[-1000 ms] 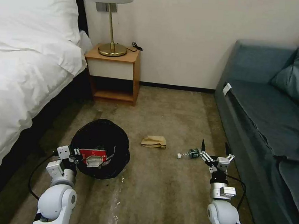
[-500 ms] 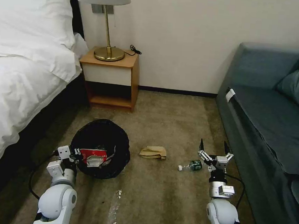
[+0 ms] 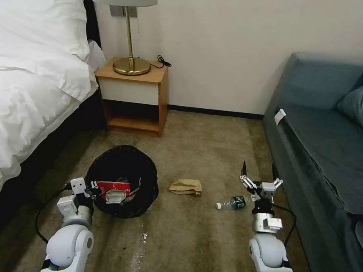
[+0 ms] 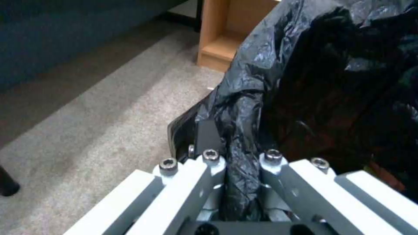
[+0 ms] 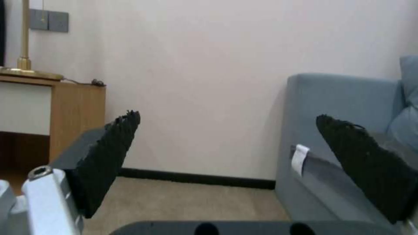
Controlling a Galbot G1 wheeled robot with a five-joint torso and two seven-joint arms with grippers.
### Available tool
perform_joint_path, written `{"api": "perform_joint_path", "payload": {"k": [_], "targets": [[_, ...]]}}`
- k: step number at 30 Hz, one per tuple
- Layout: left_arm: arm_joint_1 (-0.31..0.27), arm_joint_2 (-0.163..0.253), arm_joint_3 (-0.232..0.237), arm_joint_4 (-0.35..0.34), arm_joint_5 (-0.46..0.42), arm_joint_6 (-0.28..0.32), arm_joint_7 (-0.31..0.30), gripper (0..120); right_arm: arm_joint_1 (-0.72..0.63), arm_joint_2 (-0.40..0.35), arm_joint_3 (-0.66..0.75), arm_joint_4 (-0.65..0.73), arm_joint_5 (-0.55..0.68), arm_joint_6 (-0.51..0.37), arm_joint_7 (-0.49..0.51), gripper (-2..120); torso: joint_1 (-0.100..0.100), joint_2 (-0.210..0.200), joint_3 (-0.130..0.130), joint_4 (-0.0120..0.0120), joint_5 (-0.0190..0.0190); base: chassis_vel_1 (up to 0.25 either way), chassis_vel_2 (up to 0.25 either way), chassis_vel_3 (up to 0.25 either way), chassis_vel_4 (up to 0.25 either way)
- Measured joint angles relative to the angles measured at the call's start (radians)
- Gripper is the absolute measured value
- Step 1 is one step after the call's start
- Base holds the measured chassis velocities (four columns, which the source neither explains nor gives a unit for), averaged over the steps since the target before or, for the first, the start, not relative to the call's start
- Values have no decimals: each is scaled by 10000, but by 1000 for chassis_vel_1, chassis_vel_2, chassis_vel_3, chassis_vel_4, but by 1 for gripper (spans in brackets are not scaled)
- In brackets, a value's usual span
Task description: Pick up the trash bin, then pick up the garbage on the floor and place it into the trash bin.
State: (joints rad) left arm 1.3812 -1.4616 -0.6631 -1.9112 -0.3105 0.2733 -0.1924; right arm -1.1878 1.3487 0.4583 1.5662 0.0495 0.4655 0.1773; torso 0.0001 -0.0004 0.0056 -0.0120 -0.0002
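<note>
A: What frames the scene, and why is the trash bin [image 3: 122, 181] where it is?

B: A white bed [image 3: 21, 98] on the left and a blue sofa [image 3: 328, 135] on the right bound a strip of carpet [image 3: 190, 237]; the bin hangs at the left, carried so that it can travel to each piece of litter; its black liner [image 4: 331, 81] is folded over the rim.

A: How is it held?

B: The left claw [image 4: 241, 156] is clamped tight on the rim, liner bunched between its fingers; a pinch on the lip leaves the mouth open upward; a red snack packet [image 3: 112, 186] and a silvery wrapper [image 3: 113, 195] already lie inside.

A: And the other arm?

B: The right claw [image 3: 260, 179] is spread wide and holds nothing, poised just beside and above the clear bottle [image 3: 232, 203] on the carpet.

A: What remains?

B: That bottle and the crumpled tan paper bag [image 3: 186, 186], lying between bin and bottle.
</note>
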Motion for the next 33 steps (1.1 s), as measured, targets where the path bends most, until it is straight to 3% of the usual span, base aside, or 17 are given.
{"api": "perform_joint_path", "payload": {"k": [5,16,23,29,33], "targets": [[-35,69,-47,13,-68,19,-8,3,643,-257,-568,-8,74,-810,518,100,0,0,0,0,-1,0,0,0,0],[-120,16,12,174,-24,-3,-8,3,2021,-323,-2402,-162,2980,-2844,2777,100,0,0,1,1,-1,0,0,0,0],[-180,-65,101,320,65,-61,0,3,2345,-66,-2937,-152,4478,-3956,4126,100,1,0,1,0,-1,0,0,0,0],[-183,-64,83,430,73,-113,19,3,2374,55,-3065,25,4965,-4548,4696,100,0,0,0,0,-1,0,0,0,0],[-170,-32,18,500,70,-151,35,3,2347,245,-3120,250,5748,-5565,5746,100,0,0,1,0,0,0,0,0,0]]}}
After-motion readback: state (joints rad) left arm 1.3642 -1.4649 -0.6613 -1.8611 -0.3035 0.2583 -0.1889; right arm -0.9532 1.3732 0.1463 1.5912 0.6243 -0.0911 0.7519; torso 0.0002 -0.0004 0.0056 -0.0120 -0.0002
